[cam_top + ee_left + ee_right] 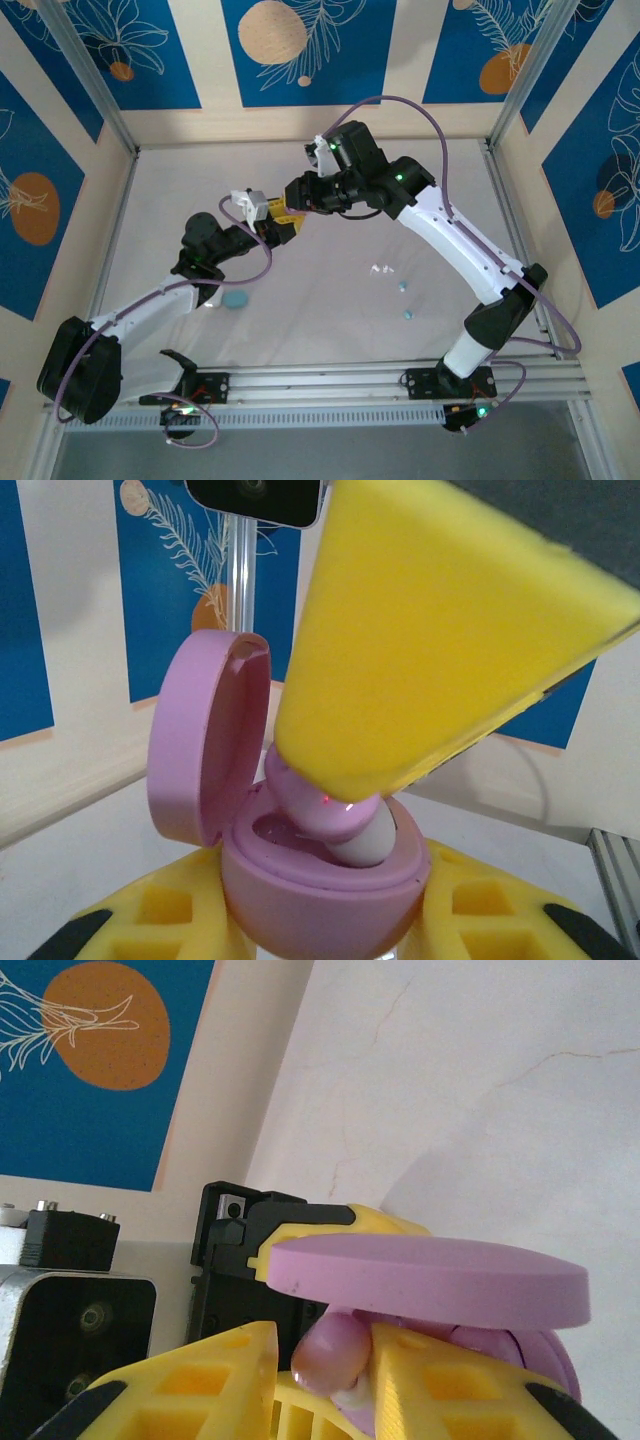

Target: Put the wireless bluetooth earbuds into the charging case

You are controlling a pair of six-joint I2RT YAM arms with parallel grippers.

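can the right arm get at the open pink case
Likely yes: the lid stands open, the left gripper holds the pink case, and the right gripper has the pink earbud at its socket.

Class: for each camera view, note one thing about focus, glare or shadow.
Top view: even light, only faint shadows on the table. Left wrist view: the pink case is sharp, with a red glint on the pink earbud. Right wrist view: the case's lid throws a soft shadow on the surface behind.

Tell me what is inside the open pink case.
In the pink case, a white-tipped pink earbud sits partly in one pocket; the neighbouring pocket looks empty. A yellow finger of the right end effector covers the rest.
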